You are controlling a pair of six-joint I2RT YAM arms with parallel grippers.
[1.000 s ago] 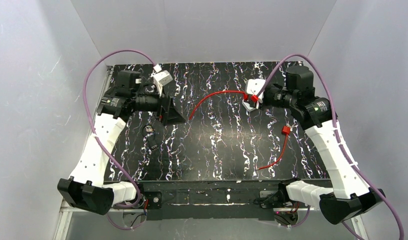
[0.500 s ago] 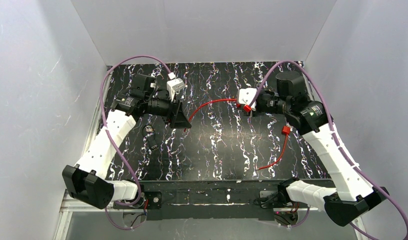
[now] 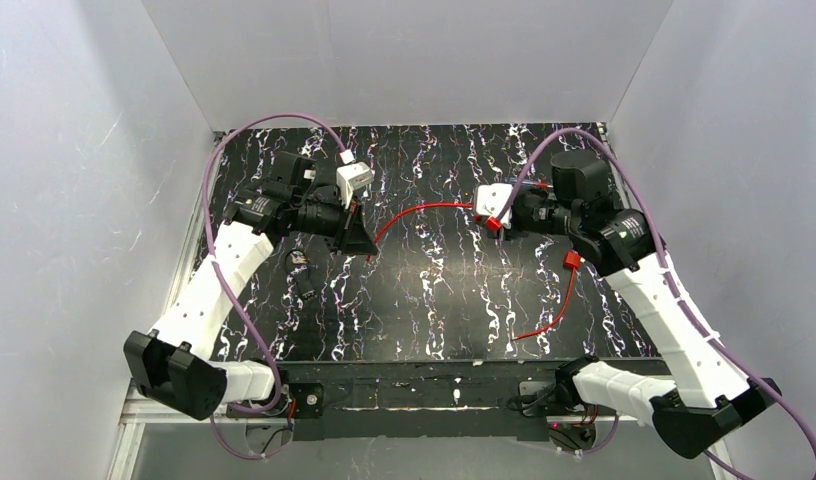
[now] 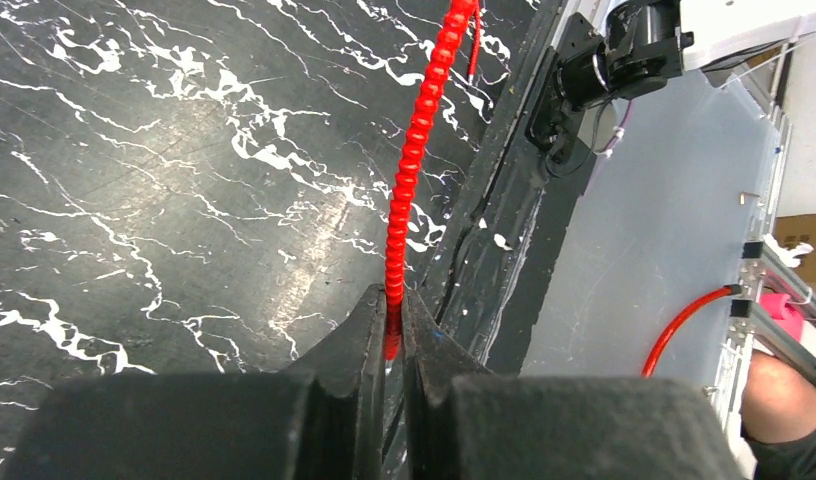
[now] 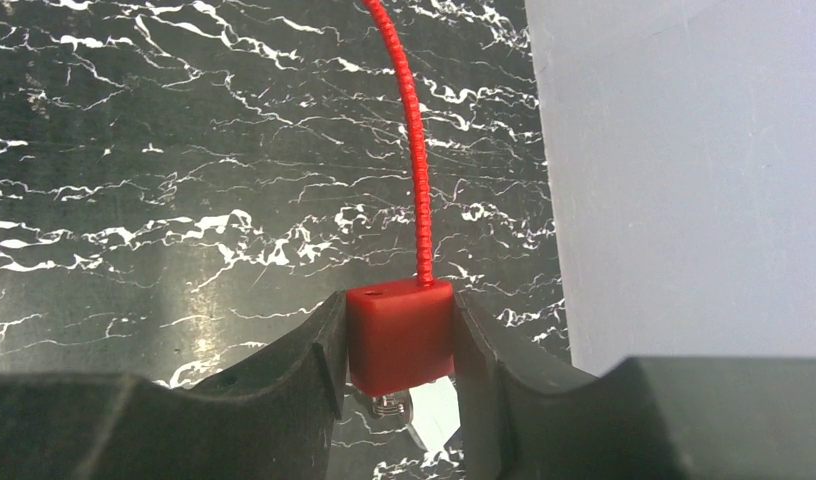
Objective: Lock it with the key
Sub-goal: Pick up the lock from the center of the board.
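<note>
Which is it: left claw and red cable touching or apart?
Touching. Left wrist view: the left claw is shut on the red cable, pinching its end.

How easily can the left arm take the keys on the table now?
Probably not yet. The keys lie near it with nothing between, but the left gripper is shut on the red cable end and must let go first.

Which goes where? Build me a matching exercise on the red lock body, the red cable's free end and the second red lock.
Things:
1. red lock body
2. cable's free end
3. second red lock

Places:
A. lying loose on the table
B. pinched between the left jaws
C. clamped between the right jaws

Pairs: 1-C, 2-B, 3-A.
</note>
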